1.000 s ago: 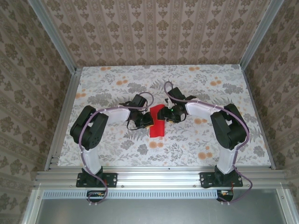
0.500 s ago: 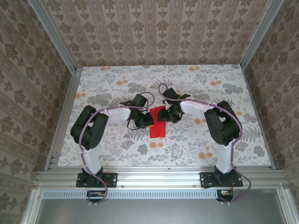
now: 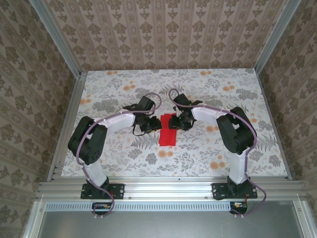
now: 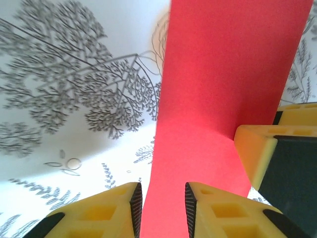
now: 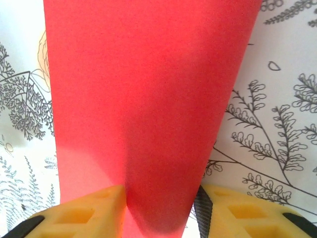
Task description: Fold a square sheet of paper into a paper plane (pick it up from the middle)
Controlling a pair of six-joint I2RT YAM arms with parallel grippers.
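Arms bent inward — left gripper (image 4: pixel 163 198), right gripper (image 5: pixel 161 201) jaws parted.

The sheet of paper (image 3: pixel 167 133) lies near the middle of the tabletop (image 3: pixel 213 89), its long side running near to far. The left claw (image 3: pixel 151 124) stands at its left edge and the right claw (image 3: pixel 176 122) over its far end, close together, each straddling the paper.

Top view: part of right side of red paper (image 3: pixel 167 136) is hidden under right gripper (image 3: pixel 179 120), and jaw gaps are too small to read. In both wrist views the paper is cropped at top and bottom frame edges.
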